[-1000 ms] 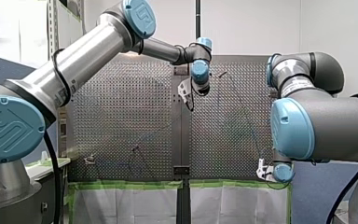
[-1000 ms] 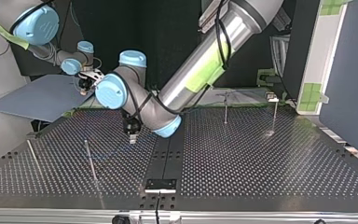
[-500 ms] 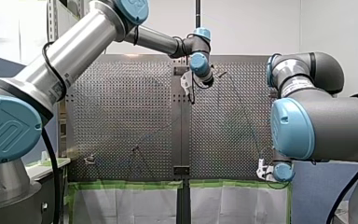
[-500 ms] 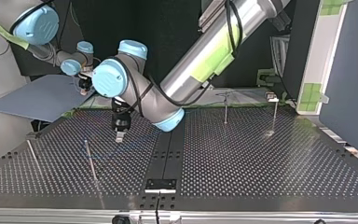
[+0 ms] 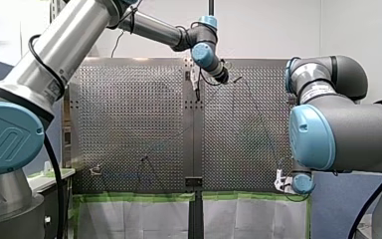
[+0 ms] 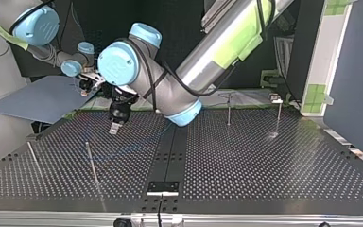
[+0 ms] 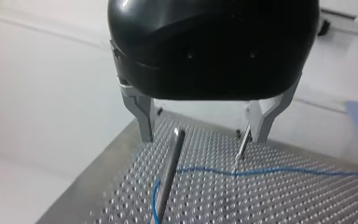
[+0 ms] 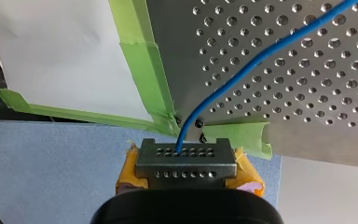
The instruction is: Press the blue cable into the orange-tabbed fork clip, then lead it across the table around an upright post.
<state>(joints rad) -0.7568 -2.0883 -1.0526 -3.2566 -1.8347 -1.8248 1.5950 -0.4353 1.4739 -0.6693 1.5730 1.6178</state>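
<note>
Since one second ago, front view: my left gripper (image 5: 197, 84) has risen toward 12 o'clock, while my right gripper (image 5: 282, 182) has stayed at the table's (image 5: 129, 124) 4 o'clock corner.

Top view: my left gripper hangs above the table, at 1 o'clock from an upright post (image 6: 92, 163).

Left wrist view: my metal fingers (image 7: 144, 116) stand wide apart and empty. The blue cable (image 7: 270, 171) lies ahead, bending beside the post.

Right wrist view: my yellow pads (image 8: 249, 172) clamp the cable's end, which runs off toward 1 o'clock.

Probable fault: if they close low, my left fingers catch the post, or tension from my right gripper drags the cable away. No container shows, and the fork clip cannot be made out.
</note>
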